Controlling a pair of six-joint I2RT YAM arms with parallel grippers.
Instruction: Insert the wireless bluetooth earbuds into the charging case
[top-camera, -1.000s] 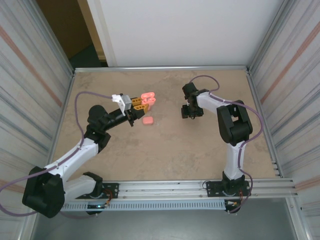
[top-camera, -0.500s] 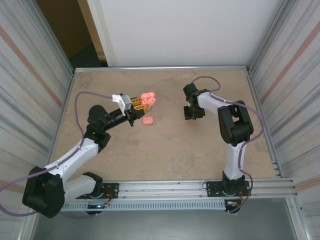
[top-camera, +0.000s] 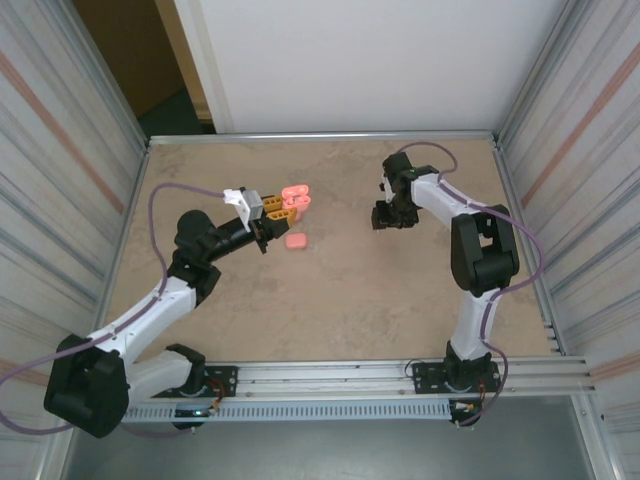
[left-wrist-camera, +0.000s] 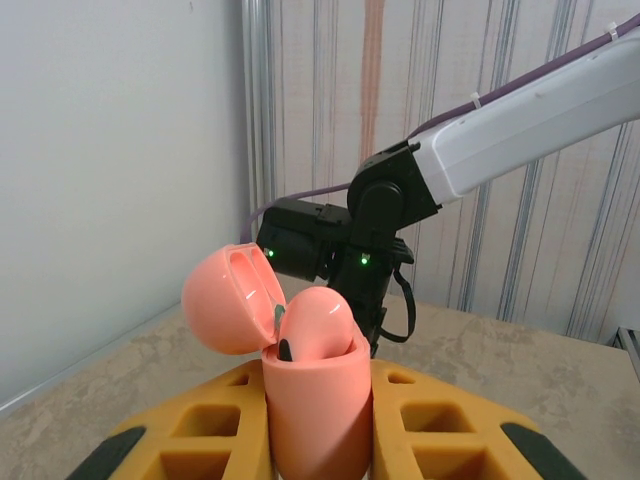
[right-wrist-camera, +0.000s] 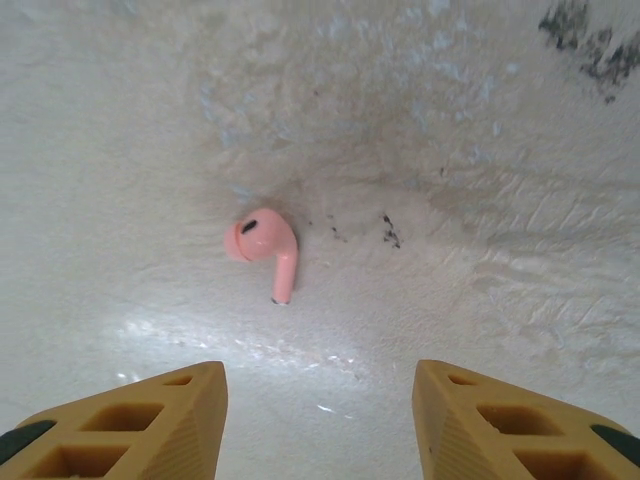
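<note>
Bright, even overhead light, soft shadows, faint glare on the tabletop (right-wrist-camera: 420, 150).

top view looks down over the whole table (top-camera: 330, 300) — left wrist level, right wrist close, downward

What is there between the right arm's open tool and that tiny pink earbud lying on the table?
Nothing. In the right wrist view, bare table runs from the right tool to the earbud lying just ahead of it.
</note>
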